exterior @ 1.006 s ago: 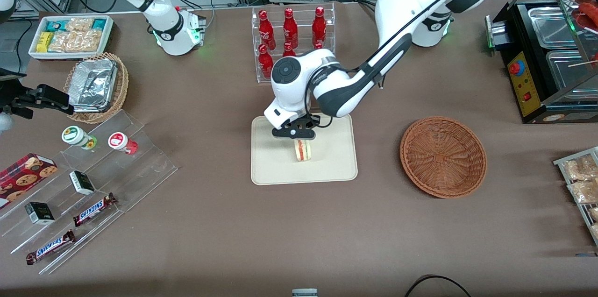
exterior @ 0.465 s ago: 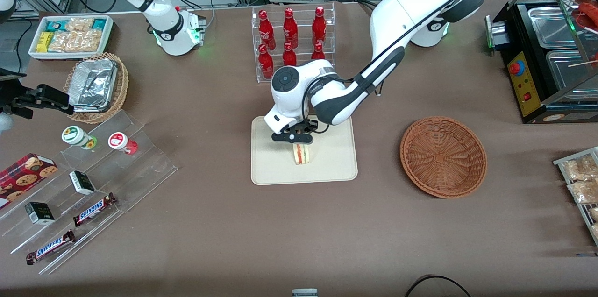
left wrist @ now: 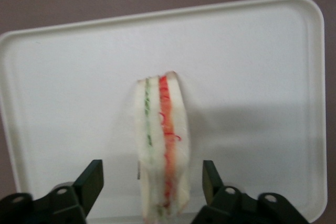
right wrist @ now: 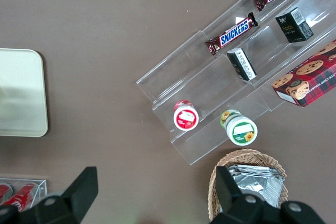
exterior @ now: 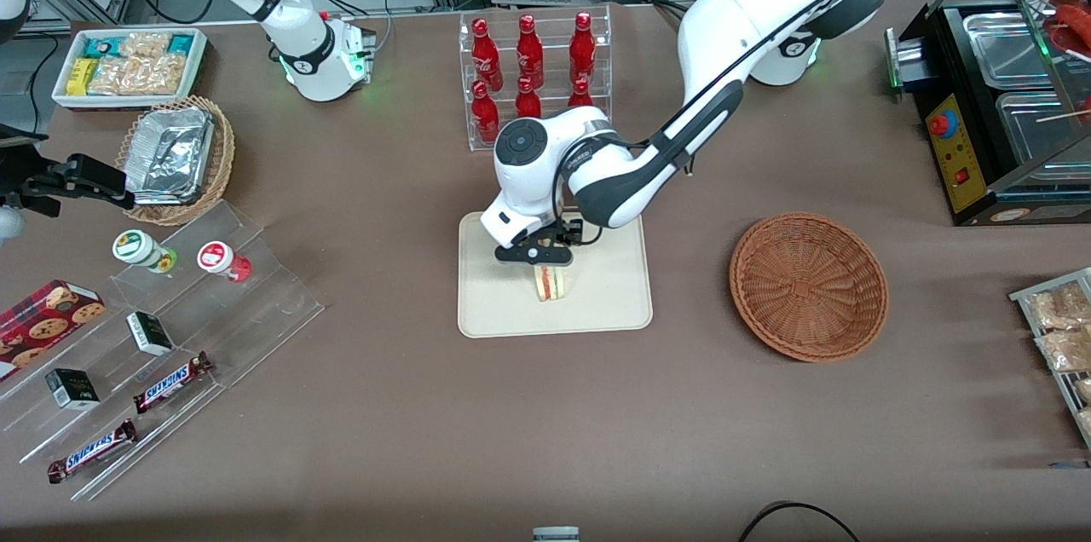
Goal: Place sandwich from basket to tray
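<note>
One small triangular wedge of pale bread with orange-red and green filling layers, the sandwich, stands on edge on the flat rectangular cream-beige plastic tray in the front view, near the tray's middle. The left arm's black two-finger gripper hangs just above the sandwich, at the end of the wedge farther from the camera. The round shallow reddish-brown wicker basket sits apart from the tray, toward the working arm's end of the brown table, with nothing in it. Farther from the camera than the tray stands a clear acrylic rack of red bottles. Toward the parked arm's end lie a lighter tan wicker basket with foil containers, a white bin of snack packets and a clear stepped display with candy bars.

From the left wrist camera, the sandwich rests on the tray, its green and red filling lines facing the lens. The gripper straddles it with jaws spread wide: each dark fingertip stands clear of the bread, with bare tray showing between finger and sandwich on both sides.

From the right wrist camera, a rounded corner of the tray shows on the brown table, with the clear stepped display and the tan basket of foil well apart from it.
</note>
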Controlling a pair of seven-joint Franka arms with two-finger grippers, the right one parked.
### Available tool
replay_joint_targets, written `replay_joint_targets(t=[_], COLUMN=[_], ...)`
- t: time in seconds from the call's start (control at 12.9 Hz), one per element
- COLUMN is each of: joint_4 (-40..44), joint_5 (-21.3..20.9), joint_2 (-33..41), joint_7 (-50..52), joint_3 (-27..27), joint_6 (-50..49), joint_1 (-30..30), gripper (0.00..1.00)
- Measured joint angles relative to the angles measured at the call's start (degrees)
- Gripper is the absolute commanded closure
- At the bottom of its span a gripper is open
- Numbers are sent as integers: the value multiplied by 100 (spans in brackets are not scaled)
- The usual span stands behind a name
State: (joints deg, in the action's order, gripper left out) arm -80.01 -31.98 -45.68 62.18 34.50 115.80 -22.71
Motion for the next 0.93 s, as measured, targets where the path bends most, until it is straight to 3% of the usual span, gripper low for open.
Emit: replay_joint_targets(t=[0.23,0.62,0.93], joint_4=[116,111,71], joint_5=[193,995,1474], joint_2=[688,1960,2426], joint_7=[468,478,-324], joint_3=[-2,-25,-28], joint_6=[-512,-1624,-2276], joint_1=[333,1332,2262], gripper=[0,0,0])
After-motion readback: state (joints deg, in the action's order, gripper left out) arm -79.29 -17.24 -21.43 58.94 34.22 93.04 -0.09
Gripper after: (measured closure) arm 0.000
